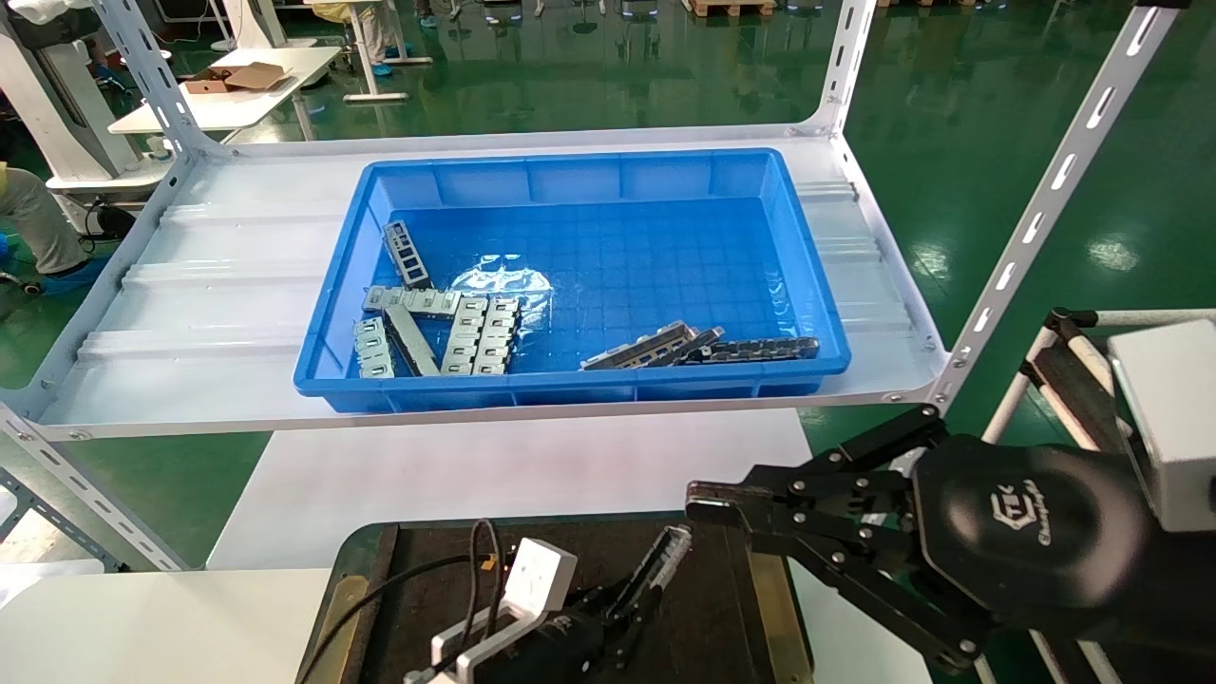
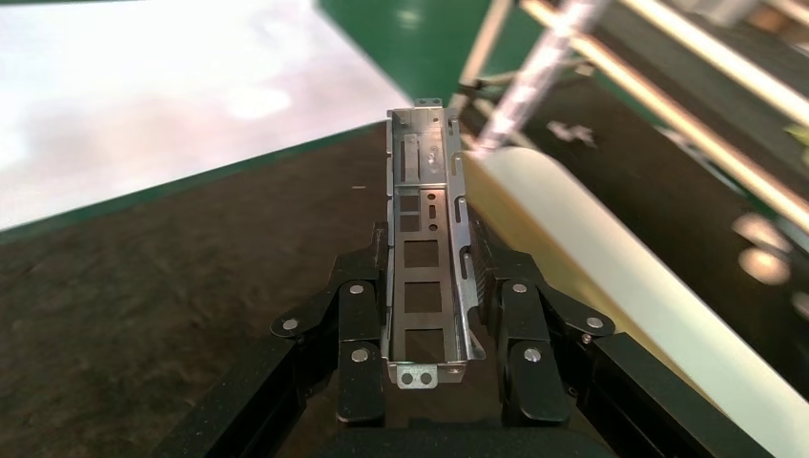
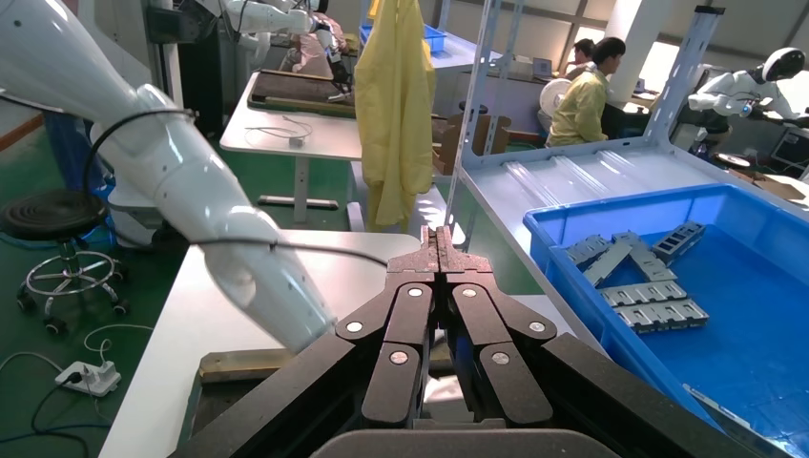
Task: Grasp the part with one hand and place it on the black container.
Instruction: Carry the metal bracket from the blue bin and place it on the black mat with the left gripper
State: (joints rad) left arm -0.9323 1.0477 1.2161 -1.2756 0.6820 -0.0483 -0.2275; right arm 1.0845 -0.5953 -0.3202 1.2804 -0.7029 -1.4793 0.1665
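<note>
The part (image 1: 668,553) is a narrow grey slotted metal trough. My left gripper (image 1: 635,589) is shut on it, fingers pressing both long sides, over the black container (image 1: 427,570) near its right brass strip. In the left wrist view the part (image 2: 425,258) juts forward from between the left gripper's (image 2: 429,277) fingers, low over the container's dark floor (image 2: 172,286); I cannot tell whether it touches. My right gripper (image 1: 698,499) is shut and empty, hovering just right of the container; it also shows in the right wrist view (image 3: 439,250).
A blue plastic bin (image 1: 807,285) with several metal parts stands on a white shelf (image 1: 190,313) beyond the container. A slanted shelf post (image 1: 1035,218) rises at the right. A white table (image 1: 142,617) lies left of the container.
</note>
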